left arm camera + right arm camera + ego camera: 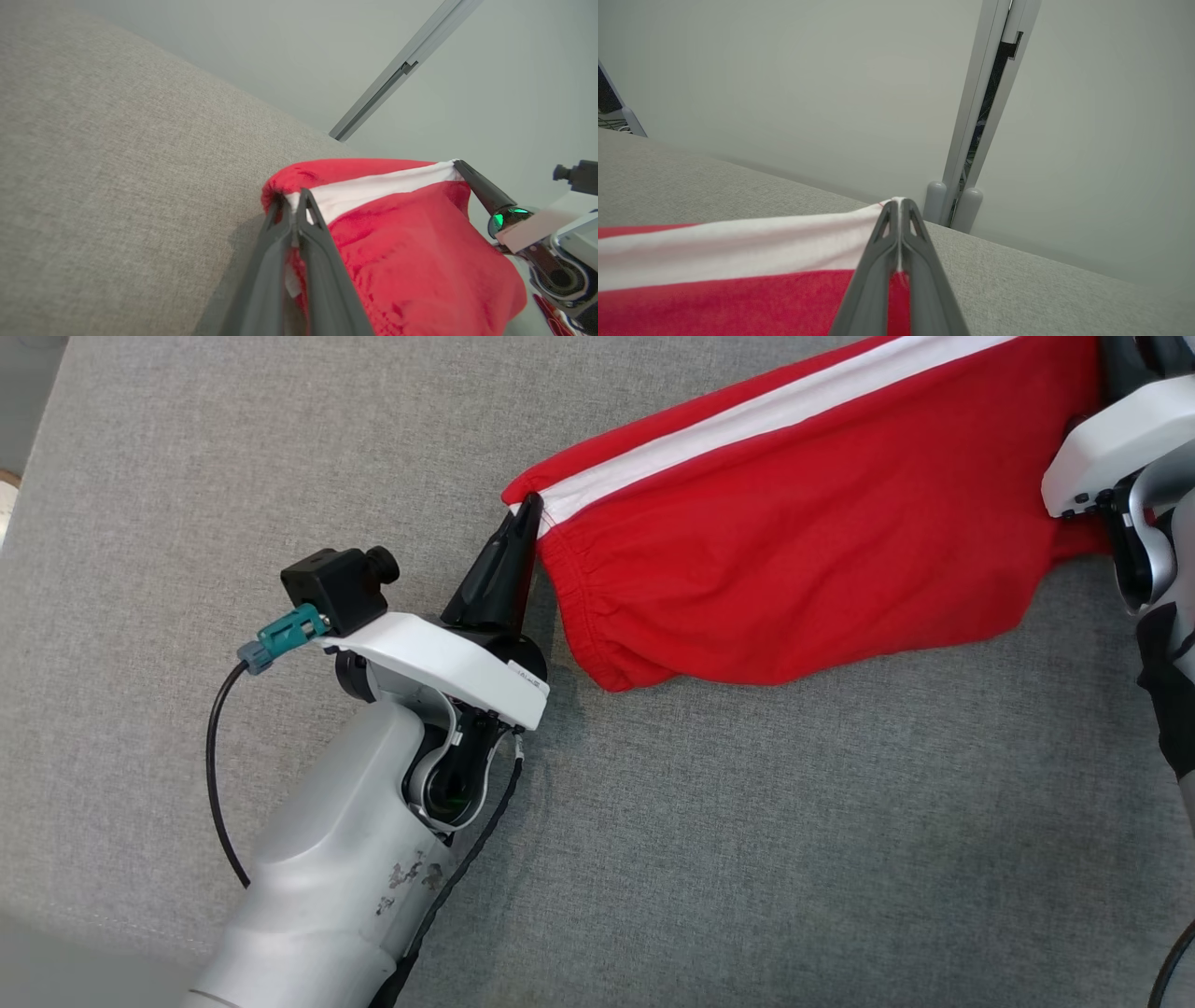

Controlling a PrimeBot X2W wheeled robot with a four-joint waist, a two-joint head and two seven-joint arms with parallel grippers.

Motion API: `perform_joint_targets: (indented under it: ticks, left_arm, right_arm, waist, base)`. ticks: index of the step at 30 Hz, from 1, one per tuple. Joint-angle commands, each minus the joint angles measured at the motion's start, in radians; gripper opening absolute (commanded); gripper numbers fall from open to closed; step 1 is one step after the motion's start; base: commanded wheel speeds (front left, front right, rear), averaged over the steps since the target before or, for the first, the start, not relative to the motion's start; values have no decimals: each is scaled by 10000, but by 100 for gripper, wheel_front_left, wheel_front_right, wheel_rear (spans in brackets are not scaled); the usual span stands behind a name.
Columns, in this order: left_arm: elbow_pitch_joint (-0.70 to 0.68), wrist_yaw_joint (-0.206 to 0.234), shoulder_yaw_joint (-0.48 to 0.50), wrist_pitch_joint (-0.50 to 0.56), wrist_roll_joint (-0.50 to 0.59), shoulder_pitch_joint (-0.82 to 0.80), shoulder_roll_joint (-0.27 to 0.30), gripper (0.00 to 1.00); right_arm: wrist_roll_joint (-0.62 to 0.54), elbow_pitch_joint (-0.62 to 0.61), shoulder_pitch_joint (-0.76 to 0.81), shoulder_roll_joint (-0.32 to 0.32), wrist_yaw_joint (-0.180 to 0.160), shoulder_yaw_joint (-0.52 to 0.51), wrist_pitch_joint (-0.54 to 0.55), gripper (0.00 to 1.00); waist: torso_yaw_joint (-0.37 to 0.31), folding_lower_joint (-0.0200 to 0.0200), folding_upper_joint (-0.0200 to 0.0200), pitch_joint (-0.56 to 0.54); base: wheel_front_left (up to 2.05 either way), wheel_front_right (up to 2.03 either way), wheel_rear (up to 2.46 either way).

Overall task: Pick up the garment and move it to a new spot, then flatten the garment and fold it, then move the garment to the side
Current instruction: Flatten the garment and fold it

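The garment (794,551), red with a white stripe (747,420) along its upper edge, is stretched between the two arms over the grey fabric-covered counter (747,849). The left tool (532,509) is closed narrow on the garment's left corner, where the white stripe meets the gathered elastic hem; the left wrist view confirms both fingers pressed together with cloth pinched between them. The right tool (899,205) is likewise closed narrow on the opposite end of the white stripe, fingers flush together with fabric caught at their tips. The stripe runs taut from one tool to the other, while the red body hangs slack below it in a curved sag. A shadow lies on the counter beneath the lower edge; whether that edge touches the counter cannot be told. The garment occupies the upper right of the head view. Beyond the counter stands a pale wall (784,84) with an upright metal post (985,116).
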Motion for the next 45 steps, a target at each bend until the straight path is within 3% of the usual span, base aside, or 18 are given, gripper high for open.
perform_joint_targets:
  ticks: [1, 2, 9, 14, 27, 28, 29, 30, 45]
  left_arm:
    - [-48, 7, 34, -39, 62, -55, 31, 47]
    - [-59, 5, 58, -39, 51, -7, 37, 98]
    - [97, 7, 784, -26, 746, 309, 32, 100]
    - [-151, 7, 1360, -27, 1518, 773, 36, 100]
    - [-635, 5, 1940, -28, 1994, 1788, 30, 100]
    - [-615, 5, 1948, -28, 2007, 1811, 31, 100]
    - [-597, 5, 1975, -28, 2069, 1827, 33, 100]
    - [-586, 5, 1996, -28, 2098, 1865, 33, 100]
    - [-188, 21, 2639, -28, 2700, 2728, 29, 100]
  right_arm:
    - [-109, 76, -127, -28, -3, -93, 5, 100]
    - [-116, 141, -159, 24, -3, -155, 5, 100]
    - [132, -231, 141, 285, -3, -697, 8, 100]
    - [934, -621, 978, 240, -3, -226, 7, 100]
    - [2736, 1198, 2335, 431, -1, 1435, 520, 100]
    - [2848, 1341, 2341, 461, 0, 1597, 703, 72]
    - [3022, 1394, 2352, 526, 2, 1727, 776, 31]
    - [3182, 1435, 2335, 567, 9, 1777, 806, 0]
    - [5135, 1168, 3185, 401, -3, 1598, 32, 0]
  waist:
    - [21, 0, 0, 96]
    - [3, 0, 0, 115]
    - [-253, 0, 0, 63]
    - [-495, 0, 0, -151]
    - [-645, 0, 0, -540]
    - [-636, 0, 0, -562]
    - [-630, 0, 0, -583]
    - [-629, 0, 0, -620]
    - [-1207, 0, 0, -1868]
  base:
    - [0, 0, 0]
    - [0, 0, 0]
    - [0, 0, 0]
    - [0, 0, 0]
    - [0, 0, 0]
    - [0, 0, 0]
    - [0, 0, 0]
    - [0, 0, 0]
    - [0, 0, 0]
